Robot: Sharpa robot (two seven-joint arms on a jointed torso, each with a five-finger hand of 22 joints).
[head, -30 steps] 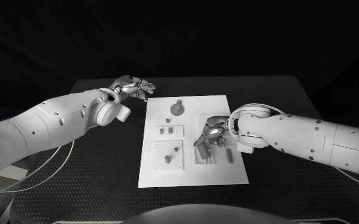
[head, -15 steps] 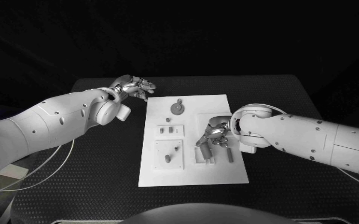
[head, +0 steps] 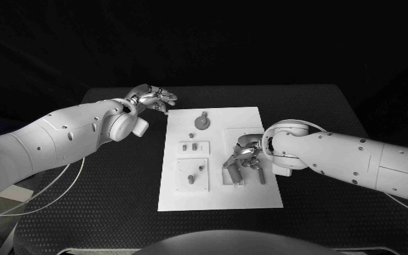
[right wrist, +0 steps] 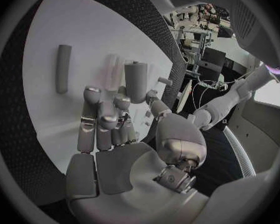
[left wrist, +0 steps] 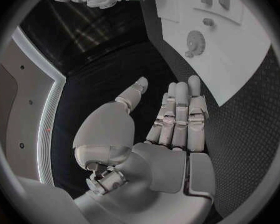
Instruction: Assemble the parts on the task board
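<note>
The assembly looks only partly done: on the flat white rectangular task board (head: 219, 159), several small grey parts lie loose, among them a short grey rod (right wrist: 63, 68) lying flat at its right edge, long axis running near-to-far. The right robot hand (head: 244, 156) pinches an upright grey cylindrical peg (right wrist: 135, 81) over the board's right-hand recess, its long axis roughly vertical, not yet seated by the look of it. The left robot hand (left wrist: 174, 119) hovers empty, fingers straight and pressed together, over the black worktop (head: 119, 208) off the board's far-left corner.

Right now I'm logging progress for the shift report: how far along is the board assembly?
Early to midway, I'd judge. Small parts already stand in the task board, near a round gear-like piece. In hand: the right hand grips a cylindrical part over the board. Left: a loose rod lies flat on the board. The left hand hovers beside the board holding nothing.
</note>
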